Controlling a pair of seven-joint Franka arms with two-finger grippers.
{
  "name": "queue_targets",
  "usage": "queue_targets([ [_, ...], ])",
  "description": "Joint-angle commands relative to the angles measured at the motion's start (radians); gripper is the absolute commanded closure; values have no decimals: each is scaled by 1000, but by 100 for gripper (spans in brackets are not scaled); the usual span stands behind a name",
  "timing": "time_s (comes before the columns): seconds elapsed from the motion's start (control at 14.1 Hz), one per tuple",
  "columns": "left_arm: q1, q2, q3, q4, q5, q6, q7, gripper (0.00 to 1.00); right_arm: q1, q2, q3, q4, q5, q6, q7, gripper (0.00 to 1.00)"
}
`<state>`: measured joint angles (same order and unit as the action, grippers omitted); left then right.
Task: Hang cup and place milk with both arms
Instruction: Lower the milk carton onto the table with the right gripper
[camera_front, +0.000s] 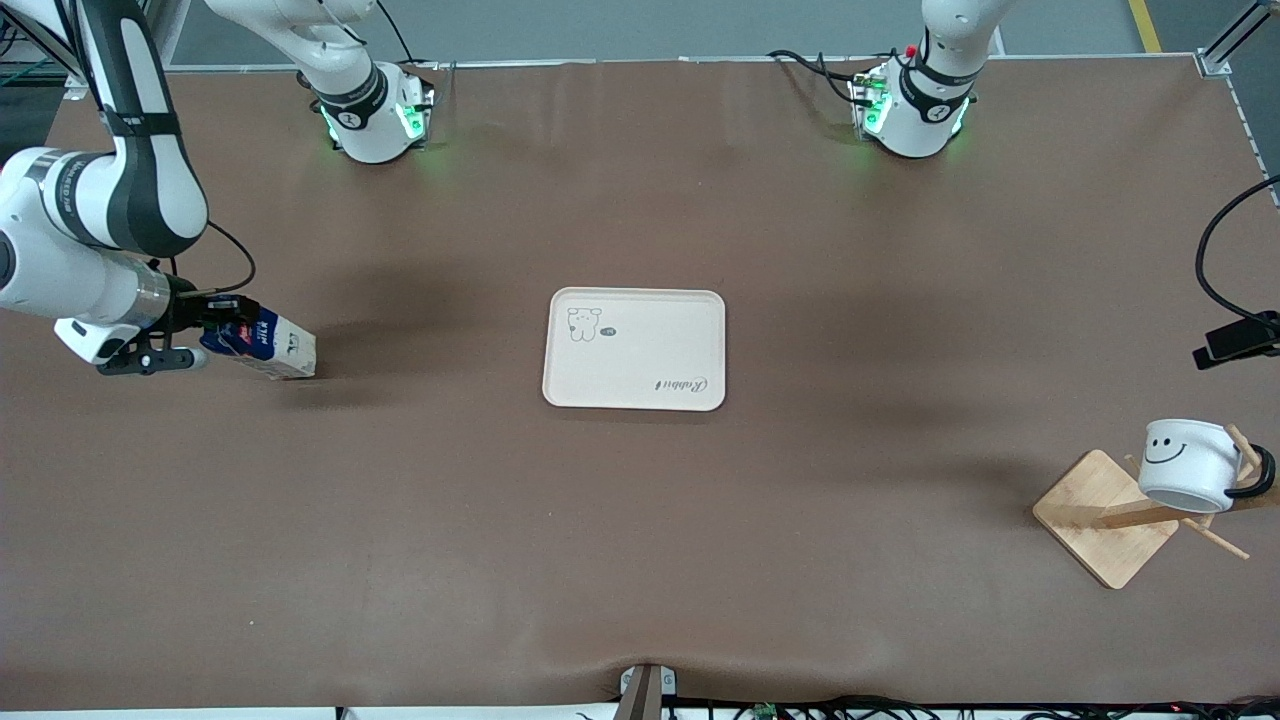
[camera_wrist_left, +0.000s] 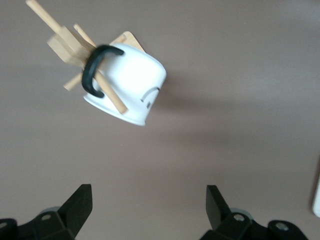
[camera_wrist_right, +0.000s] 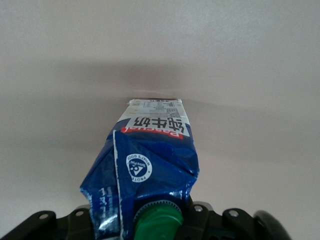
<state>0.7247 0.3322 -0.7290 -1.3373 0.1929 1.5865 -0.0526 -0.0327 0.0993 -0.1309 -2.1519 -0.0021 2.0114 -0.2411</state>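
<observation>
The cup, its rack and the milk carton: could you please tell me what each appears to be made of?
The cup looks like glazed white ceramic: smooth and softly glossy; coated metal cannot be ruled out. Its handle is matte black. The rack is pale unfinished wood, with visible grain and dowel pegs. The milk carton looks like coated paperboard, creased at its folds, with a ribbed green plastic cap.

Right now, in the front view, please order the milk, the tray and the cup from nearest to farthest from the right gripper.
1. Milk: held in the right gripper, at the right arm's end of the table.
2. Tray: at the table's middle.
3. Cup: hanging on the wooden rack, at the left arm's end.
</observation>
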Motion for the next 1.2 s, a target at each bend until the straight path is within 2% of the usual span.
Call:
queue_targets([
  [0.0,9,-41,-39,-11,-10,-37,-91,0,-21,-44,17,-86,-18,81,9,100],
  [0.21,9,-53,-56,-11,-4,-66,-108,0,-67,-36,19,-115,-18,139,5,100],
  [0.28,9,-55,-61,-11,-3,-66,-104,0,-67,-36,19,-120,-18,144,3,44],
  [0.35,10,-62,-73,-10,-3,-69,-104,0,-67,-35,19,-123,-18,147,3,0],
  [0.85,10,-78,-144,-8,-6,-123,-112,0,-61,-38,20,-118,-18,119,-4,0],
  [0.99,2,-100,-145,-11,-15,-123,-112,0,-58,-39,27,-94,-15,37,-3,0],
  [1.13,-72,-113,-110,-16,-9,-123,-116,0,-33,-35,27,-56,-6,-52,-4,0],
])
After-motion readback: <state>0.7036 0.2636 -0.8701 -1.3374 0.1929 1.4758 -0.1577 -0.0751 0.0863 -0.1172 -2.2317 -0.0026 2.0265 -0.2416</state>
